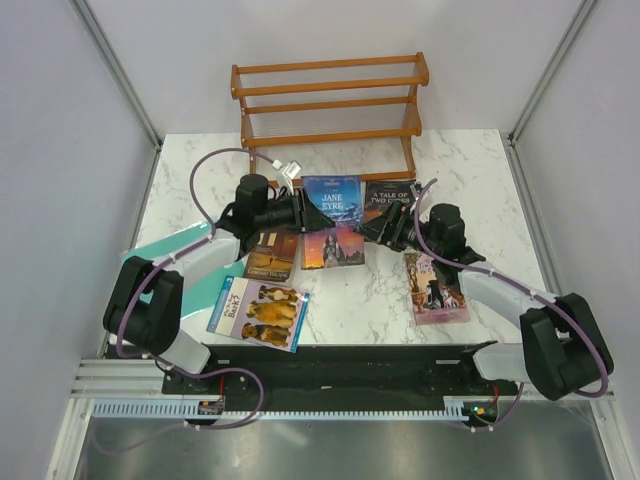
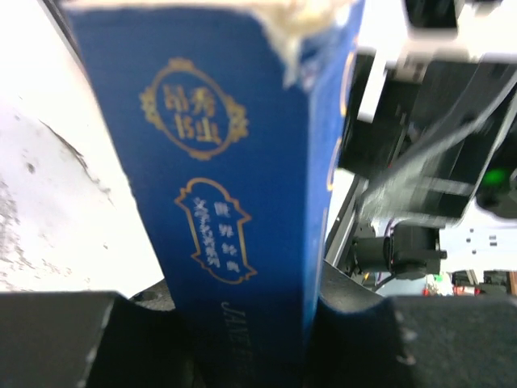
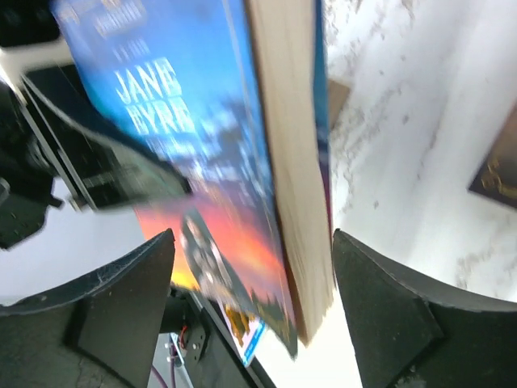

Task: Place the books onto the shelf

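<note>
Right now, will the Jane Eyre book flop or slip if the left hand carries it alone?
Likely stiff enough: the left hand pinches the book by its spine. Its page edge may fan, since the right hand stands open around it. The glossy cover might slip.

Left tool (image 2: 242,339) closed in grip; right tool (image 3: 252,315) spread wide; both pointing inward.

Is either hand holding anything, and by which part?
The left hand grips the Jane Eyre book by its spine; the right hand is open.
</note>
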Robot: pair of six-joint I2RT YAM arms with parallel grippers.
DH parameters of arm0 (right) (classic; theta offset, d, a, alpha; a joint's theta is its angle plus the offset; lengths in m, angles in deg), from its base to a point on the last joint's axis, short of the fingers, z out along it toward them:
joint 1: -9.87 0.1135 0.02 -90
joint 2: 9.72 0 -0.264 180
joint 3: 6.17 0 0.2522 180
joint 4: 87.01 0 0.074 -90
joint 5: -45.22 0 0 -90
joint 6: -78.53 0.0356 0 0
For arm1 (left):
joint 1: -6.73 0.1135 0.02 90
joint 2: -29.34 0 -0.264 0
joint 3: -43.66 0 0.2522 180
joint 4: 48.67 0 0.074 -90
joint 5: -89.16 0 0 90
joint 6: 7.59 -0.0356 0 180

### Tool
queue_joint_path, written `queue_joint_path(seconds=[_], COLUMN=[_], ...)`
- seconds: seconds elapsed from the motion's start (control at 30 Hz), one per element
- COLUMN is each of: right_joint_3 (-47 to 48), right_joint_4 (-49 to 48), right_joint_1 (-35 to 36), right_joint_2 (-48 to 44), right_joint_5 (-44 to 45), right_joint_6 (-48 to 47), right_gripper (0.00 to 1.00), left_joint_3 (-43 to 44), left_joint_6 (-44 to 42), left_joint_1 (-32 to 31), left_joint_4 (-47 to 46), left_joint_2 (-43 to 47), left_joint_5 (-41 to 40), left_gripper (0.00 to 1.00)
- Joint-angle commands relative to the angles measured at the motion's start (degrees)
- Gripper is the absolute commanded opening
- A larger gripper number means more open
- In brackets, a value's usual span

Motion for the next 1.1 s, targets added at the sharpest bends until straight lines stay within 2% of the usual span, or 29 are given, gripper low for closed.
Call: queue_joint_path(seconds=[0.0,0.07,0.17,0.27,0.57,0.73,0.93,1.0,1.03,1.07], right_joint_3=[-6.16,-8.62,-9.07,-10.12,-12.32,-11.79,-13.90,-13.47,-13.29,-13.20], right_joint_4=[-3.80,-4.60,-1.97,-4.41,-16.45,-19.62,-34.38,-38.52,-40.36,-41.77], right_joint_1=[-0.38,-0.38,-0.56,-0.65,-0.73,-0.73,-0.65,-0.73,-0.73,-0.73], right_joint_2=[-6.37,-9.28,-13.16,-13.43,-7.02,-3.33,2.56,3.62,4.58,4.94], right_joint_5=[2.75,5.64,7.94,6.98,5.48,4.52,2.93,1.79,1.35,1.00], right_joint_6=[1.74,2.10,-0.19,0.95,5.87,6.66,13.86,16.32,17.29,17.91], right_gripper=[0.90,0.98,0.98,0.98,0.98,0.98,0.98,0.96,0.87,0.84], left_joint_3=[7.42,9.69,13.38,15.95,15.69,15.16,15.07,14.55,14.28,14.02], left_joint_6=[2.46,3.86,7.45,12.29,21.53,26.98,28.39,28.39,28.39,28.30], left_joint_1=[0.78,1.39,1.48,1.57,1.57,1.48,1.49,1.57,1.49,1.48], left_joint_4=[-8.47,-9.96,-13.55,-18.90,-30.95,-36.85,-38.79,-39.05,-39.06,-39.06], left_joint_2=[0.04,-1.02,-4.01,-7.43,-10.60,-12.10,-13.77,-14.29,-14.56,-14.99], left_joint_5=[3.17,4.13,7.64,11.34,14.24,14.95,15.30,15.21,14.78,14.69], left_gripper=[0.02,0.02,0.02,0.02,0.02,0.02,0.02,0.02,0.02,0.02])
